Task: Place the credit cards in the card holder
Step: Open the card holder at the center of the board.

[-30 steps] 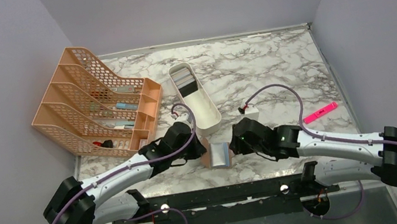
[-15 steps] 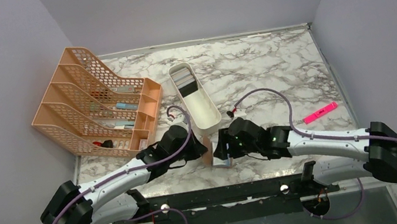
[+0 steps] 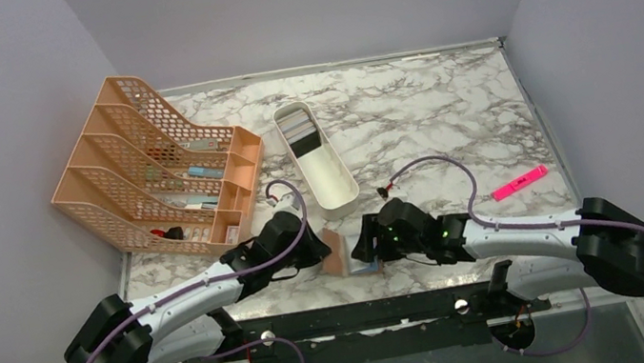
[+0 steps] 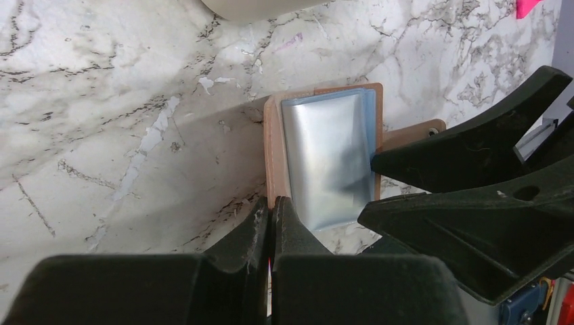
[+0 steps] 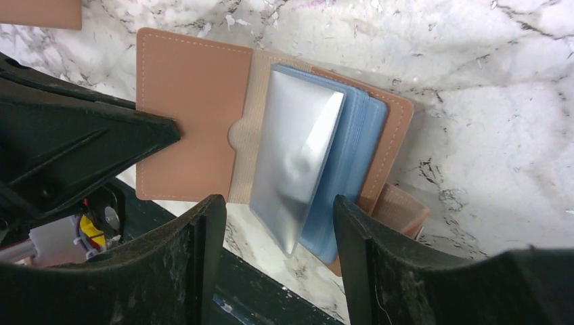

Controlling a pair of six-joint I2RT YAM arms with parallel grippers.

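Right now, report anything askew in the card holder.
The silvery plastic sleeve stands skewed over the blue-tinted sleeves in the open card holder, not squared with them, and its lower end overhangs the holder's edge.

No legible text anywhere; only an unreadable dark mark on the pink highlighter [image 3: 520,182].

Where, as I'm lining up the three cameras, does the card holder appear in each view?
Top external: card holder sits low centre, just below the white tray.
Left wrist: centre, its tan rim framing the silvery plastic sleeves.
Right wrist: upper centre, lying open.
Shared landmark: the silvery plastic sleeve inside it, clear in both wrist views; the top view mostly hides it.
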